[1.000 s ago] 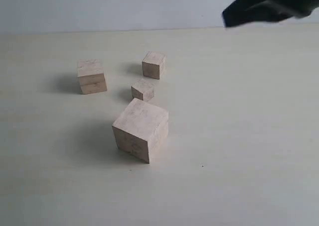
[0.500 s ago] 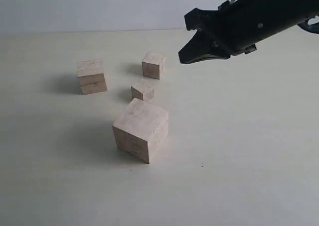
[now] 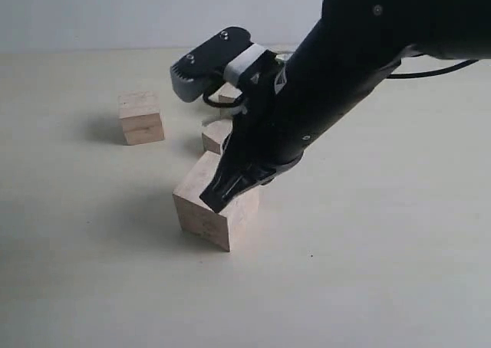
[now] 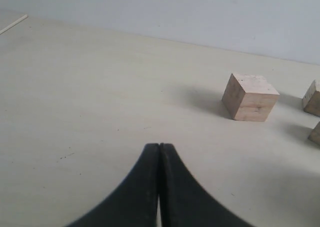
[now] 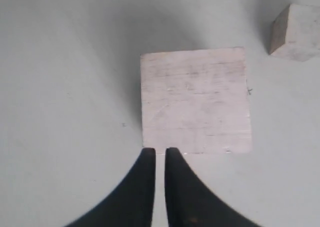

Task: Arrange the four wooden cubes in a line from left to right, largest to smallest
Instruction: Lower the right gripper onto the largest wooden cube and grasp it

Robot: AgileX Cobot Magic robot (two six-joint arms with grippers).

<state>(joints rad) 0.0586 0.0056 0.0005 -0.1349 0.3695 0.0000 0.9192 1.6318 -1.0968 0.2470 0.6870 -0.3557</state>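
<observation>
1. My right gripper (image 3: 212, 201) was far behind the largest cube (image 3: 201, 214) a second ago. It has since swung in and now hangs at that cube's top edge.
2. Its fingers are pressed almost together with only a slit between them, and they pinch nothing. I judge that too narrow to straddle the largest cube (image 5: 195, 99), so I must spread them or push.
3. No cube has shifted on the tabletop (image 3: 383, 271). The smallest cube (image 3: 215, 136) sits just behind the largest cube. The second-largest cube (image 3: 140, 118) stands well to the left of and behind it. My arm mostly hides the fourth cube.
4. My left gripper (image 4: 159, 146) is pressed together and empty, high over the tabletop, facing the second-largest cube (image 4: 250, 97).
5. The line is not yet formed, and the largest cube belongs at its left end. I judge this to be the approach for that first move.
</observation>
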